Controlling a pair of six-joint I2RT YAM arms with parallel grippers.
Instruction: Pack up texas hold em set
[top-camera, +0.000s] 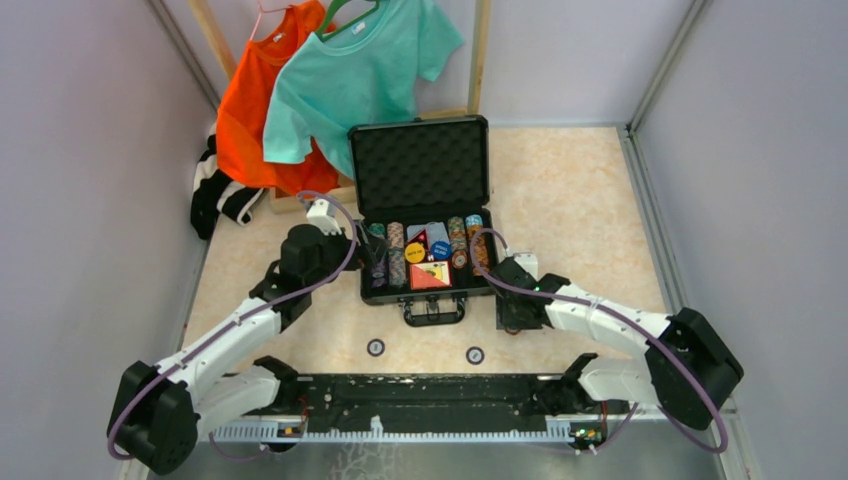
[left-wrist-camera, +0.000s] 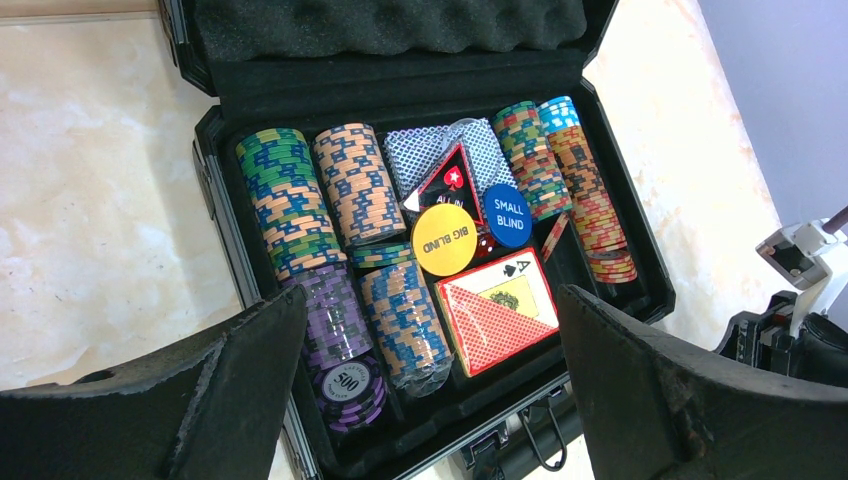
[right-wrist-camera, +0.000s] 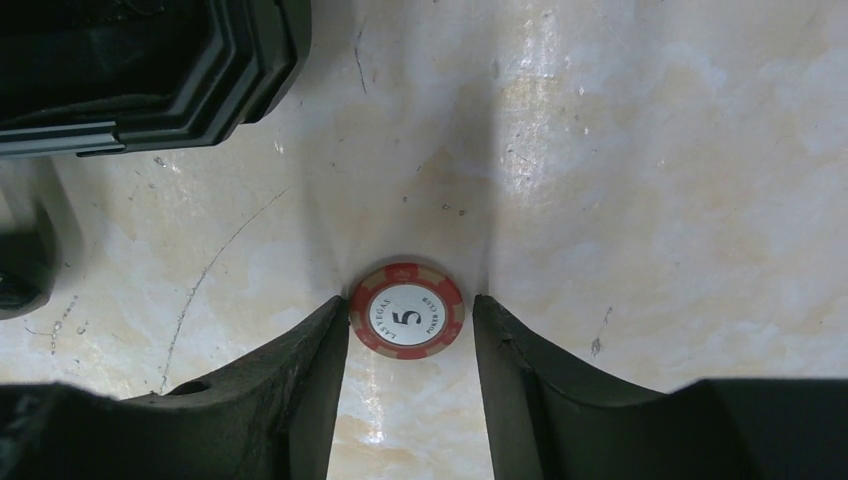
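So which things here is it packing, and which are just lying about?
Part of the job: black hard briefcase with foam-lined lid; multicoloured poker chip stacks; red-orange card box; yellow round button; blue round button; red chip marked 5; two other loose chips.
Just lying about: orange T-shirt; teal T-shirt; black-and-white striped cloth.

The briefcase (top-camera: 420, 170) stands open mid-table (top-camera: 580, 200), lid at its far side, with chip stacks (left-wrist-camera: 290, 200) and the card box (left-wrist-camera: 497, 322) inside. Two loose chips (top-camera: 376, 347) (top-camera: 475, 355) lie nearer. Another chip (right-wrist-camera: 406, 311) lies just right, between the right gripper's (right-wrist-camera: 410, 305) jaws.
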